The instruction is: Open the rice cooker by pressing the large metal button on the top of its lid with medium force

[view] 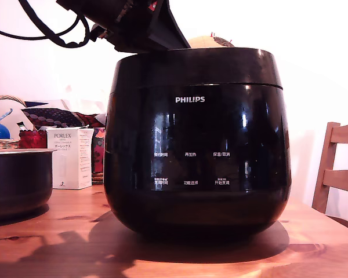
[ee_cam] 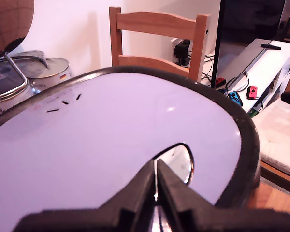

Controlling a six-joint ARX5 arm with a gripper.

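The rice cooker (view: 197,142) stands upright on the wooden table (view: 58,231), filling the middle of the exterior view, PHILIPS logo facing the camera; a smaller dark pot (view: 17,182) sits well apart at that view's left, with a white carton (view: 69,157) behind it, and a wooden chair (view: 339,168) shows at that view's right. The lid (view: 191,66) is seated flat on the body with the seam line closed all round, so the cooker is not yet open. The gripper (ee_cam: 156,186) is at the lid's top toward the exterior view's left; in the wrist view its two dark fingers (ee_cam: 135,193) are pressed together to a single wedge with only a hairline slit between them, holding nothing, the tip lying over the metal button (ee_cam: 179,162), of which a good part of the shiny face and the dark curved rim show. Contact versus a small gap cannot be told from either view. Handling judgement: the body looks heavy, broad-based and rigid, unlikely to slide or tip under a downward push; the shell is glossy hard plastic, slippery to a narrow tip and apt to scuff. No grasp is called for: the place to act is the button itself, pushed straight down near its centre with the closed tip so it does not skate onto the smooth lid surface (ee_cam: 111,145). The lid is probably sprung, so it may swing up against the arm once released; a clear path upward is advisable.
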